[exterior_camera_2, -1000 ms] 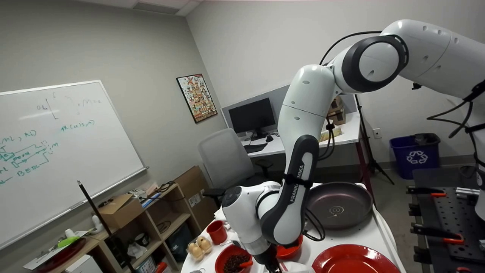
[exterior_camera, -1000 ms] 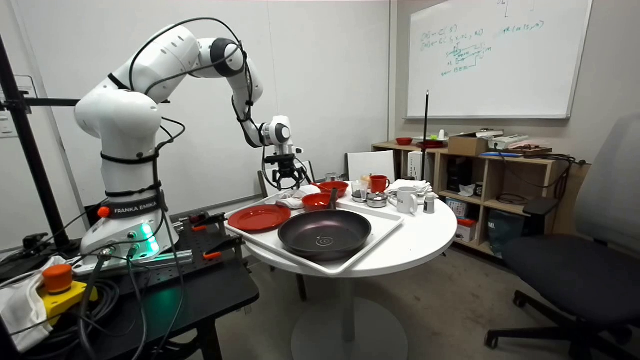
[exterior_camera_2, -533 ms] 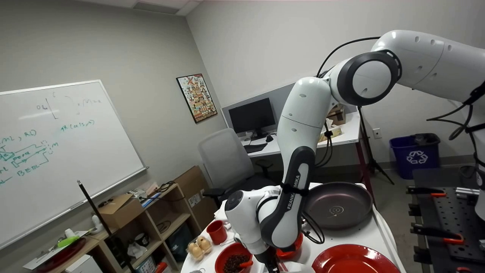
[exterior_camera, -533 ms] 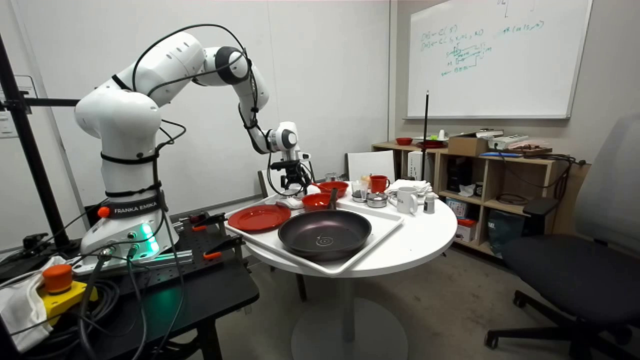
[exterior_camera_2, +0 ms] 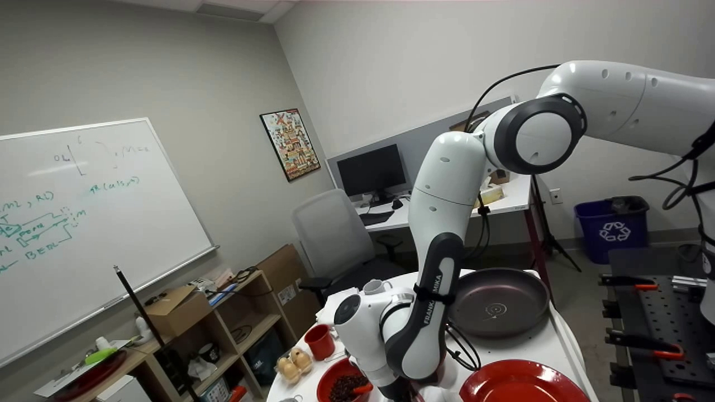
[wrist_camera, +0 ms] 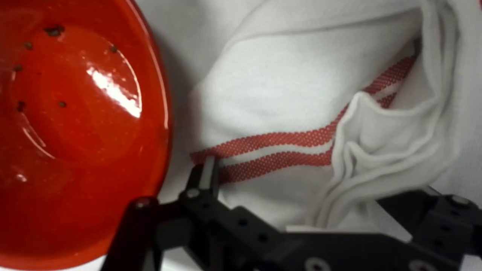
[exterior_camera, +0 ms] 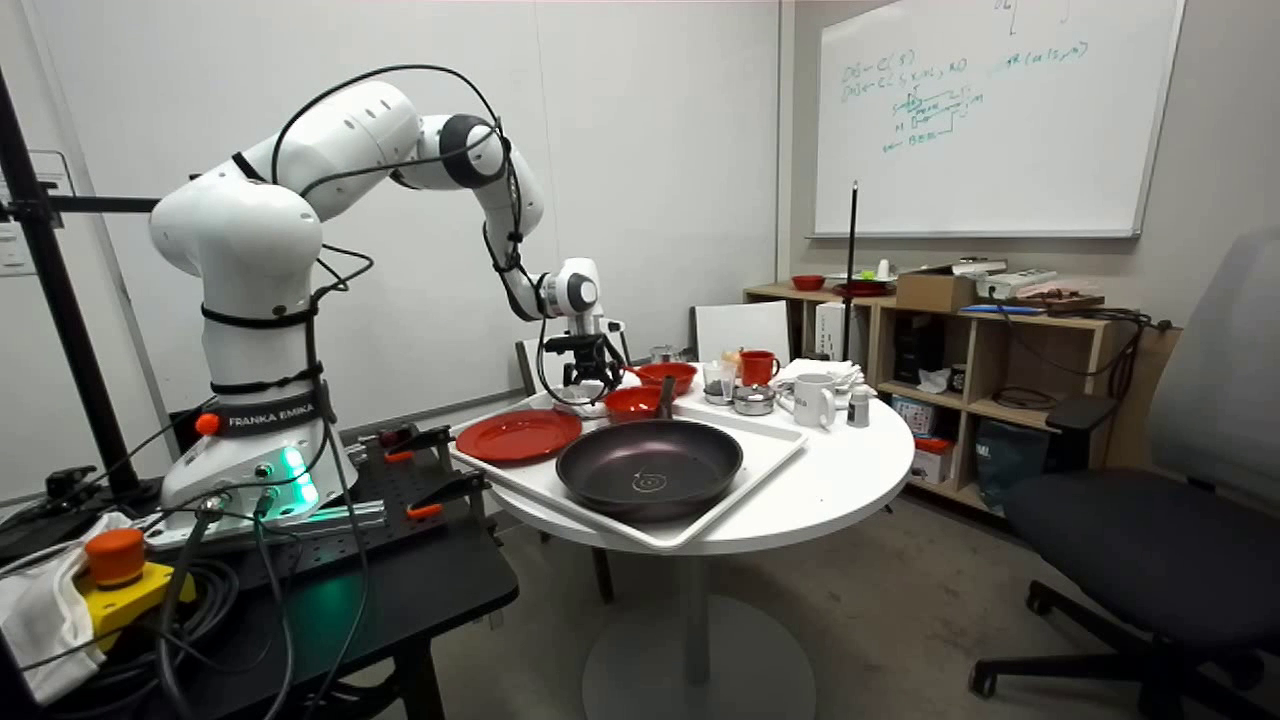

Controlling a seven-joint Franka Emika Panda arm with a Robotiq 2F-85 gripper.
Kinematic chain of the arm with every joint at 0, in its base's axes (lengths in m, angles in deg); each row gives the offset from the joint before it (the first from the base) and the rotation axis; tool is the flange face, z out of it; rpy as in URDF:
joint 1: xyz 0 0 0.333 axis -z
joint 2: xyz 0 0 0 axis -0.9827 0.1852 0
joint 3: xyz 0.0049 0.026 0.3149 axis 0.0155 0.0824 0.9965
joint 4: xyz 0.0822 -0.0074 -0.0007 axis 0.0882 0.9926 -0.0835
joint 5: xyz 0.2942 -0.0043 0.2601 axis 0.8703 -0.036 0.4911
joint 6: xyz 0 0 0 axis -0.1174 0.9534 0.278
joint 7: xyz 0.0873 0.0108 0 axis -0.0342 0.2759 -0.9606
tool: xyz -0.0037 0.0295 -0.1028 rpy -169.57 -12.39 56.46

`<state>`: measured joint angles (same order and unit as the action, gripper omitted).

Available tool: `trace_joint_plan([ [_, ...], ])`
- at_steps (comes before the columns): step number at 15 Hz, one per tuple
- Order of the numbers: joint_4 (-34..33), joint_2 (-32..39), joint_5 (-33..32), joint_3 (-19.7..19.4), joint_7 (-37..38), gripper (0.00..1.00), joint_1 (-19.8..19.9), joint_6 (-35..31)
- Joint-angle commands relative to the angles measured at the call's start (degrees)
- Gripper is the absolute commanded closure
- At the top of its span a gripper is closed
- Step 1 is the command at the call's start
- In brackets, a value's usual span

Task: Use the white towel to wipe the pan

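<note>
The white towel (wrist_camera: 293,86) with red stripes lies bunched in the wrist view; a bit of it shows in an exterior view (exterior_camera_2: 438,394). My gripper (wrist_camera: 305,188) is open, its fingers wide apart on either side of towel folds. The left finger reaches down at the striped part; the right finger is partly behind the folds. In an exterior view the gripper (exterior_camera: 592,380) is low over the tray's far side, behind the red plate. The dark pan (exterior_camera: 650,470) stands on the tray, apart from the gripper, and also shows in an exterior view (exterior_camera_2: 497,307).
A red bowl (wrist_camera: 83,124) with brown crumbs is close beside the left finger. A red plate (exterior_camera: 518,437) shares the white tray (exterior_camera: 765,447). Another red bowl with dark bits (exterior_camera_2: 343,382), a red mug (exterior_camera: 759,367) and a grey-white mug (exterior_camera: 814,400) stand on the table.
The arm has lowered. In an exterior view the gripper has moved down and slightly right, onto the towel's place. The pan, plate and bowls have not moved.
</note>
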<state>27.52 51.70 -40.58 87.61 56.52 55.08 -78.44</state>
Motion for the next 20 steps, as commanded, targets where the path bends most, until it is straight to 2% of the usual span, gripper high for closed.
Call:
trace_joint_plan([
  [1, -3.0, 2.1, 0.5, 0.4, -0.1, 0.26, -0.5, 0.7],
  [11, -3.3, 1.2, 0.7, 1.6, -1.2, 1.00, -0.5, -0.3],
  [13, -2.8, 0.4, 0.9, 2.2, -1.9, 0.98, -0.2, -0.4],
  [15, -1.5, -1.3, 1.6, 4.4, -5.4, 0.98, 0.9, 1.0],
  [20, 3.9, -9.6, 1.4, 8.2, -11.8, 0.97, 2.2, 2.2],
])
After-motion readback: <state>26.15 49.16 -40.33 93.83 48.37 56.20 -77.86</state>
